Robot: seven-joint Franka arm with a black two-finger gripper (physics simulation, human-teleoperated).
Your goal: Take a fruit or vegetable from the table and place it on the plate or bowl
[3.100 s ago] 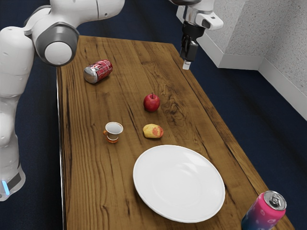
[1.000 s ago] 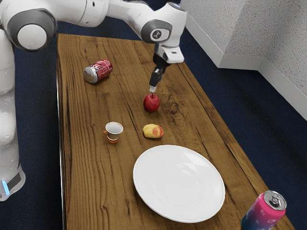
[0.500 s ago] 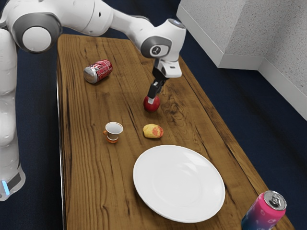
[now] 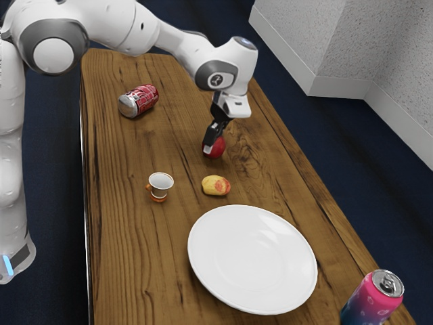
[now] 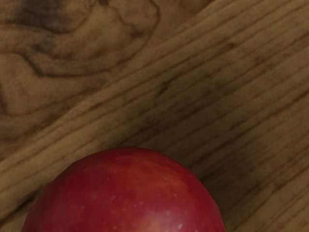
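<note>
A red apple [image 4: 218, 149] rests on the wooden table [image 4: 128, 223], past the middle toward the far side. My gripper [image 4: 213, 145] has come straight down over it, open, with one dark finger [image 4: 210, 143] across the apple's near-left side. In the wrist view the apple [image 5: 125, 193] bulges up just beneath the hand on the wood grain [image 5: 193, 72]. A yellow-red fruit [image 4: 216, 185] lies a little nearer than the apple. The white plate [image 4: 252, 259] sits bare at the near end of the table.
A small orange-and-white cup [image 4: 160, 185] stands to the exterior view's left of the yellow-red fruit. A red can [image 4: 138, 100] lies on its side at the far left. A pink can [image 4: 374, 298] stands at the near right corner. A wall base runs along the right.
My arm swung in from the far right edge to above the apple, then lowered. In the last half second the hand sank further, so the fingers now reach down around the apple.
</note>
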